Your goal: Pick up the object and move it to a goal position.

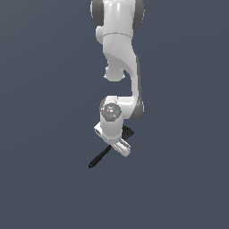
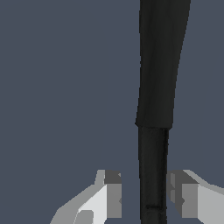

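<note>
Gripper point(image 2: 144, 192) sitting low over grey floor point(image 1: 44, 179), fingers point(image 2: 109, 192) spread either side of black spatula point(image 2: 153, 166), one finger touching handle, other with gap, so not pinched. Exterior view: spatula lies diagonal under wrist, handle tip poking out toward lower left, head mostly hidden behind arm point(image 1: 118, 58)

No readable text, label, brand, number or sign appeared in either view. Arm point(image 1: 117, 53) casing was plain white, unmarked. Black spatula point(image 1: 99, 158) bore no print. Small multicoloured disc on wrist joint point(image 1: 110, 111) was too blurred to read. Grey surface point(image 1: 44, 134) carried no markings.
</note>
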Action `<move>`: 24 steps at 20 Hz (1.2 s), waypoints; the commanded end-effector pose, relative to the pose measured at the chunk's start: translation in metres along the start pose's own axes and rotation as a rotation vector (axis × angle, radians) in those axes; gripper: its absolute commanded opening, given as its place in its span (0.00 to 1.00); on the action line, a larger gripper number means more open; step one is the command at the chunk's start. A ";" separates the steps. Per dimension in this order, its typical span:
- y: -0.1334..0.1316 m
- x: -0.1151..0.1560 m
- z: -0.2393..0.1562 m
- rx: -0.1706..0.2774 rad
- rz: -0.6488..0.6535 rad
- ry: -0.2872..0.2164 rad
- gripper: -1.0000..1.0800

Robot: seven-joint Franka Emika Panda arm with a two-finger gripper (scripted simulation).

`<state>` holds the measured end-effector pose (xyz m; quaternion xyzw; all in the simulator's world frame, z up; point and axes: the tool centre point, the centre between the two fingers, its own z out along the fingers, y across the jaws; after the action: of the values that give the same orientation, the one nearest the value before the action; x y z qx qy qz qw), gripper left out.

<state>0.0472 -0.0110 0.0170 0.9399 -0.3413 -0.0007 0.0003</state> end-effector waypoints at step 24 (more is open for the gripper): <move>0.019 -0.014 -0.044 0.001 0.001 0.000 0.00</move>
<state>0.0283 -0.0156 0.0519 0.9398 -0.3418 -0.0018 0.0003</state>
